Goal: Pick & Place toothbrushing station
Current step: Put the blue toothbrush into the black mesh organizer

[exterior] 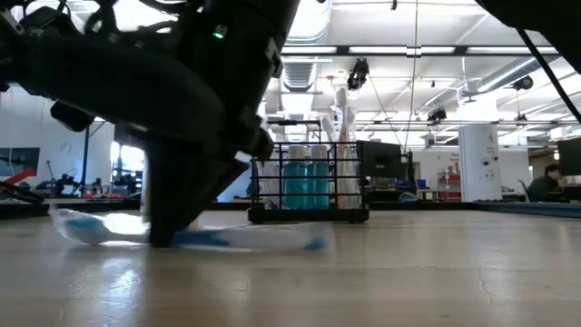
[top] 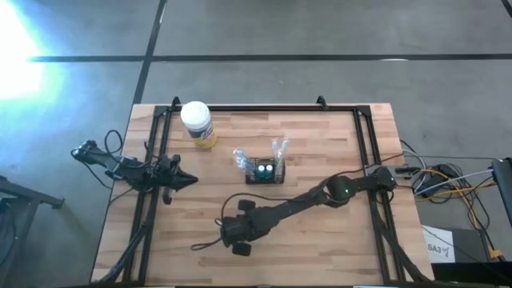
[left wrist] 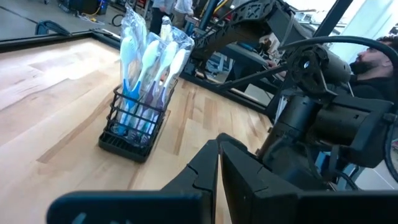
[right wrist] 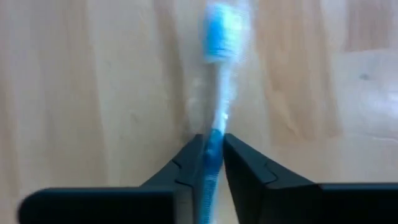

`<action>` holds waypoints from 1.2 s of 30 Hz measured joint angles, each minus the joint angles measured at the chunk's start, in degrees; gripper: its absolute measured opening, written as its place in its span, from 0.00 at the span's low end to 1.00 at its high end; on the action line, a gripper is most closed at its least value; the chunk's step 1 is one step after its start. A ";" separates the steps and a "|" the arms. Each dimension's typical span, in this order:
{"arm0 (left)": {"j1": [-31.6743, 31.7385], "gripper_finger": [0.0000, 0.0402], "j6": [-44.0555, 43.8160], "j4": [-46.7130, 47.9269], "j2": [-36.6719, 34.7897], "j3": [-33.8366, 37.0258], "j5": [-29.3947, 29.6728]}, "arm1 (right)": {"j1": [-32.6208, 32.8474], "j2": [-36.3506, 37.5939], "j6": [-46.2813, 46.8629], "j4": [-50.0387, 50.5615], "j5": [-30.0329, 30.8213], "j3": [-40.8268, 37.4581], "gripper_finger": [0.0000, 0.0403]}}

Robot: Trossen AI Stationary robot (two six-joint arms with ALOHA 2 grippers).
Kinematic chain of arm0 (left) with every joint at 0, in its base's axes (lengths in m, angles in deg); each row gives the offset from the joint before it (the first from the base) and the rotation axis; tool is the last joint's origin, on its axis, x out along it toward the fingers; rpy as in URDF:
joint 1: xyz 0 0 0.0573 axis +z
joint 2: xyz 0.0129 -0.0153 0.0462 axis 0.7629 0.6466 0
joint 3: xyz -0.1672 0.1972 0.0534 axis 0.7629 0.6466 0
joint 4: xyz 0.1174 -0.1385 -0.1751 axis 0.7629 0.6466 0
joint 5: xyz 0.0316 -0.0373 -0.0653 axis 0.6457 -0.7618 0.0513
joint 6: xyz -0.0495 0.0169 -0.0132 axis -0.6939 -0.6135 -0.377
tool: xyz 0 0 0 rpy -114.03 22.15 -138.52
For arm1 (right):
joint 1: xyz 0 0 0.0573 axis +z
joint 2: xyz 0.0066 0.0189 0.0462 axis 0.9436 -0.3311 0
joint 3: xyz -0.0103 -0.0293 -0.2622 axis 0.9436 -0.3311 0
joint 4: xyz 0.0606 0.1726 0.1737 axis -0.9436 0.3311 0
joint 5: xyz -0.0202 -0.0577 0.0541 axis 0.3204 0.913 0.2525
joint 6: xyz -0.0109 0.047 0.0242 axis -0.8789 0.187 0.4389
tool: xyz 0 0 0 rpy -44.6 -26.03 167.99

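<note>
The toothbrushing station (top: 265,170) is a small black wire holder standing upright mid-table, also in the low view (exterior: 310,187) and left wrist view (left wrist: 134,124), with several wrapped toothbrushes standing in it. A blue-and-white toothbrush (right wrist: 219,74) in a clear wrapper lies flat on the table nearer the front edge (exterior: 195,238). My right gripper (top: 234,234) is down over it and shut on it (right wrist: 212,142). My left gripper (top: 190,181) waits shut at the table's left, pointing toward the holder (left wrist: 219,180). My right gripper pinches the toothbrush's blue handle (right wrist: 214,134) between its two fingers, one on each side. The fingers come from above, slanting down, and lie across the brush. The brush lies on the table, its bristle head (right wrist: 221,34) pointing away from the fingers.
A yellow jar with a white lid (top: 198,124) stands at the far left of the table. A black frame rail (top: 256,108) runs along the far edge and down both sides. Bare wood lies near the front right.
</note>
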 joint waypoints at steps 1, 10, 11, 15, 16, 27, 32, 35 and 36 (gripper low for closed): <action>-0.02 0.06 0.01 0.00 0.00 0.00 -0.02 | -0.06 0.36 -0.84 0.83 0.39 -0.06 0.11; -0.02 0.06 1.16 -0.07 -0.02 -0.02 -0.21 | 0.40 6.54 -5.65 0.69 1.32 -0.28 0.02; 0.00 0.06 1.16 -0.05 -0.02 -0.02 -0.24 | 0.64 7.42 -6.14 0.48 1.74 -0.28 0.02; -0.01 0.06 1.16 -0.05 -0.02 -0.02 -0.43 | 1.57 9.97 -7.57 -0.27 4.43 -0.32 0.02; -0.02 0.06 1.13 -0.07 -0.02 -0.02 -0.53 | 1.83 10.58 -7.81 -0.28 5.34 -0.32 0.02; -0.01 0.06 2.07 -0.07 0.00 -0.02 -2.79 | 1.69 23.11 -10.62 -0.10 16.28 -8.78 0.02; -0.02 0.06 2.71 -0.13 0.02 -0.02 -2.80 | 2.51 33.22 -12.27 -14.18 15.35 -22.63 0.02; -0.02 0.06 2.72 -0.09 0.02 -0.02 -2.85 | 2.58 39.77 -12.00 -25.90 13.73 -34.46 0.02; -0.01 0.06 2.72 -0.09 0.02 -0.02 -2.92 | 2.59 41.96 -12.04 -31.12 13.13 -38.88 0.02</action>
